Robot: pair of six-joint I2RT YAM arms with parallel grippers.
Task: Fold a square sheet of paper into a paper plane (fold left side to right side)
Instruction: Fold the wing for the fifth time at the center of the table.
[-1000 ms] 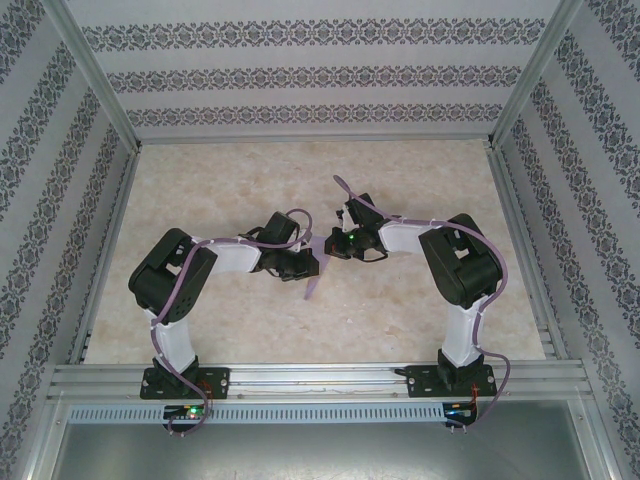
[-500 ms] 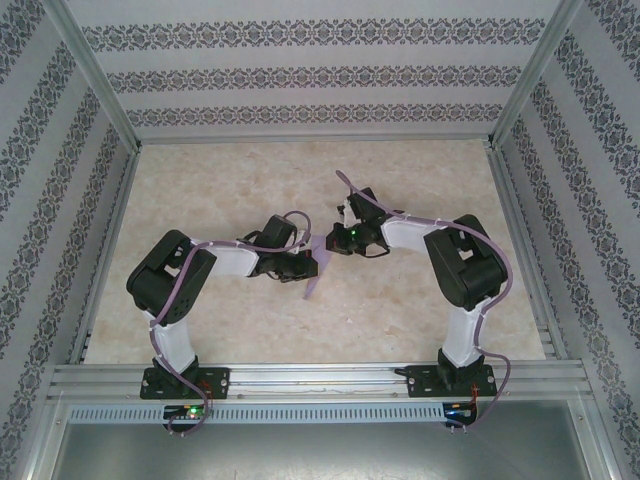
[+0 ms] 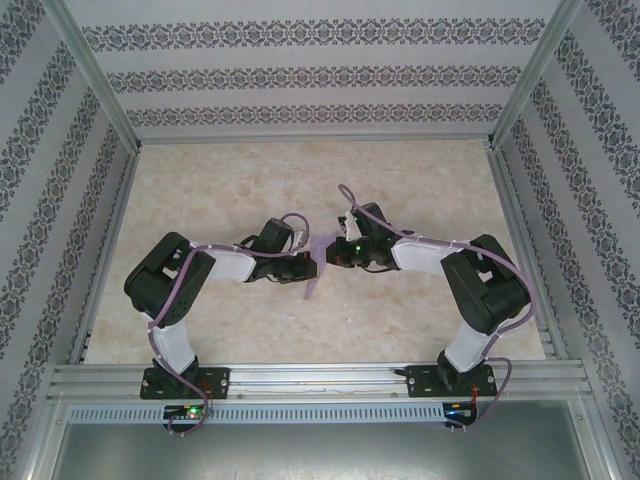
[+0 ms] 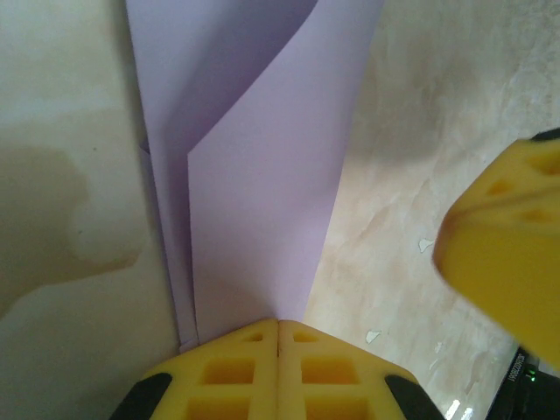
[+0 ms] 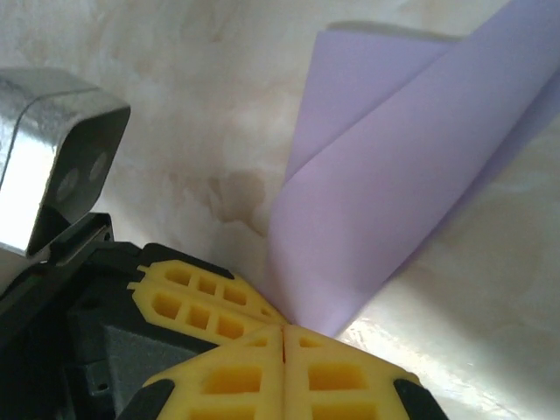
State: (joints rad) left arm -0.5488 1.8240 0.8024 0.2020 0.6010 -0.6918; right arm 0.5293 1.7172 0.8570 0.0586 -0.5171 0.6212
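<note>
Patterned walls (image 3: 300, 75) closed in a pale marbled table (image 3: 200, 190), and two arms reached inward from the near rail (image 3: 320, 378) to meet over its middle. The left arm (image 3: 170, 290) bent at the elbow and stretched to the right, and the right arm (image 3: 480, 295) mirrored it, stretching left. Between them was the sheet of paper (image 3: 318, 262), lilac and folded over on itself into a narrower, pointed shape. It was near the table's centre with its slim end slanting toward the near side; from above it was hard to tell whether that tip touched the surface. The left gripper (image 4: 278, 337) had its yellow fingers (image 4: 232, 376) pressed together, pinching one end of the paper. The layers rose away from the pads, one flap curling open at the top. The right gripper (image 5: 284, 332) was likewise shut, but empty and raised clear of the same sheet, which fanned up and to the right in a loose curl. The two grippers sat just beside each other, the left one's fingers close against the right one's below a silver camera housing (image 5: 52, 157). A small green light (image 3: 353, 247) glowed on the right wrist.
</note>
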